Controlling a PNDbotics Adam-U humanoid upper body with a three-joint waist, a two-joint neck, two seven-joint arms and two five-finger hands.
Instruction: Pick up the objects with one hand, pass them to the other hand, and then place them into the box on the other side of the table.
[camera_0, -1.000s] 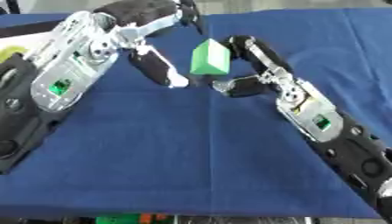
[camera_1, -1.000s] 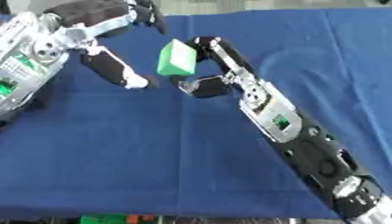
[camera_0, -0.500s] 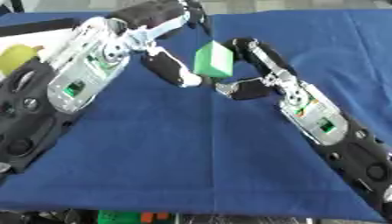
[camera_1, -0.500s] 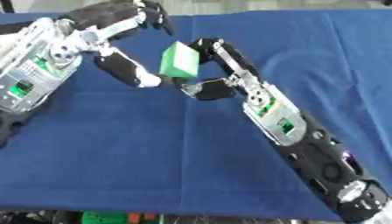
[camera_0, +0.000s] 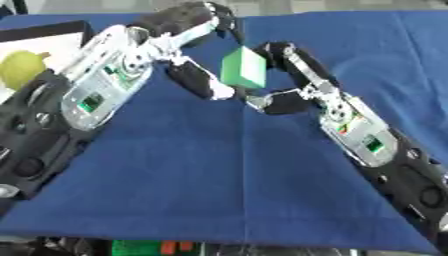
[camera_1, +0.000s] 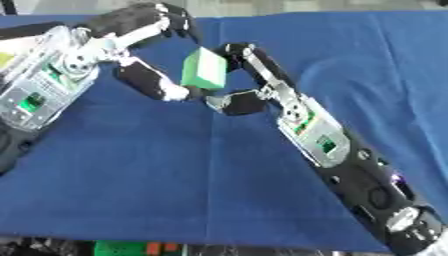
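A robot test bench or lab setup, not a home. A table covered with a plain blue cloth fills the view. A black-rimmed box sits at the far left edge, holding a yellow-green fruit-shaped object.

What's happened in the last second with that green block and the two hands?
The left hand has moved in toward the green block, its fingers now beside and above it. The right hand still holds the block up over the blue table; it has barely shifted.
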